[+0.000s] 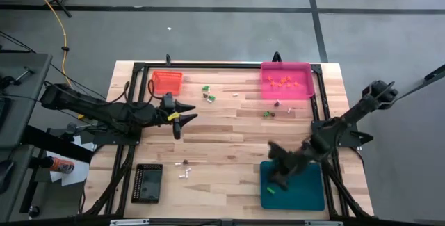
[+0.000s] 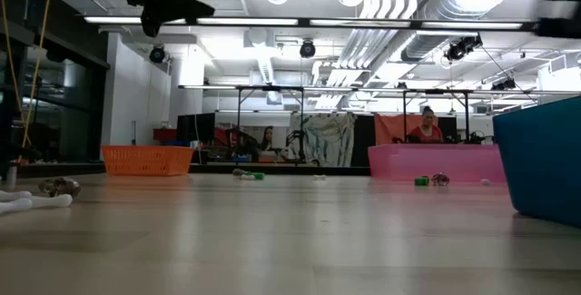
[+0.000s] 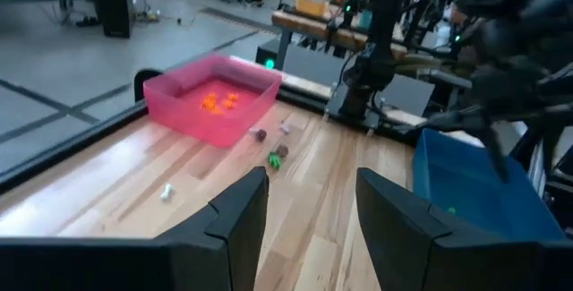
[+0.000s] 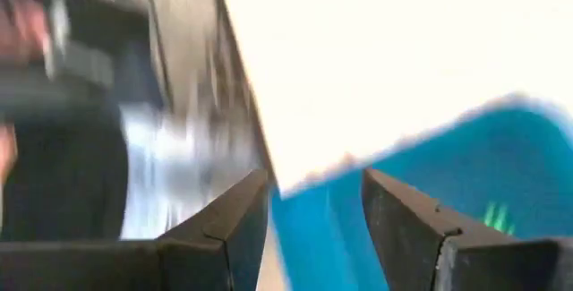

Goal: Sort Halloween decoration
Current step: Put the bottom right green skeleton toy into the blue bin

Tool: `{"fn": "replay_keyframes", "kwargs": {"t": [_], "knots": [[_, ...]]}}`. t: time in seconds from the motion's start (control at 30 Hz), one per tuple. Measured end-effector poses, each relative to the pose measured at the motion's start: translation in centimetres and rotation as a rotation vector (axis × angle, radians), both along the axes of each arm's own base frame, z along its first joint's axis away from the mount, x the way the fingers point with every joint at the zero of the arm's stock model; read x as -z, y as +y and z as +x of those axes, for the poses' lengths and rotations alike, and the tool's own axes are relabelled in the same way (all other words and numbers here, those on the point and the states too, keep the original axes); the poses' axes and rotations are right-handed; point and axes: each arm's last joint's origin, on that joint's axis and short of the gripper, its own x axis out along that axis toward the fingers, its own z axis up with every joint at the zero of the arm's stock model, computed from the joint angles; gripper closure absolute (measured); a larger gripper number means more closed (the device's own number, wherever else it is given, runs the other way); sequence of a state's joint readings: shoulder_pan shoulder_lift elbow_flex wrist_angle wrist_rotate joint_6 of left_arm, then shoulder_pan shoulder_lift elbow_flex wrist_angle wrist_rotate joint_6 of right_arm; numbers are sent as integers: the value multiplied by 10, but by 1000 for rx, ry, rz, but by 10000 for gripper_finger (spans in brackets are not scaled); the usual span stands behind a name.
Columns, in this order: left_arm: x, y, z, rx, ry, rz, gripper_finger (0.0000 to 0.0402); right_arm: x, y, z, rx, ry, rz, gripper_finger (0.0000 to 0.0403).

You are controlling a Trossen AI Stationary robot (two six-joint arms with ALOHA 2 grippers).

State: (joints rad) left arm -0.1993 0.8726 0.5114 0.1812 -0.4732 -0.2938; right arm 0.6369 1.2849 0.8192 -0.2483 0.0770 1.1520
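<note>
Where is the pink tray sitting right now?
In the high view, the pink tray sits at the table's far right corner, holding orange trinkets, well beyond the teal tray.

The tabletop (image 1: 229, 139) is pale wood in planks, smooth with a soft sheen. The pink tray (image 1: 286, 81) looks like translucent plastic, the orange tray (image 1: 166, 82) and teal tray (image 1: 295, 186) like opaque plastic. The left arm's fingers (image 3: 242, 212) are dark, matt plastic. A black metal frame (image 1: 208, 65) edges the tabletop.

Two dark, jointed robot arms. The left gripper (image 1: 182, 118) carries a small yellow marking. Each arm ends in two broad, flat black fingers (image 3: 242, 215).
</note>
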Motion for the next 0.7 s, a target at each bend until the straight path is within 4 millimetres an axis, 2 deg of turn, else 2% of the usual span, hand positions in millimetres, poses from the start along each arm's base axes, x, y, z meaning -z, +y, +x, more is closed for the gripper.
{"fn": "replay_keyframes", "kwargs": {"t": [0.17, 0.3, 0.5, 0.7], "knots": [[-10, 2, -2, -1, -80, 22, 245, -20, -45, 26, 264, -260, -206, 231], [-16, 7, 0, 57, -137, 15, 245, -34, -84, 41, 329, -393, -349, 231], [-21, 19, 9, 126, -234, -48, 245, -46, -128, 47, 256, -480, -478, 231], [-19, 29, 18, 91, -281, -84, 245, -54, -155, 44, 164, -543, -565, 231]]}}
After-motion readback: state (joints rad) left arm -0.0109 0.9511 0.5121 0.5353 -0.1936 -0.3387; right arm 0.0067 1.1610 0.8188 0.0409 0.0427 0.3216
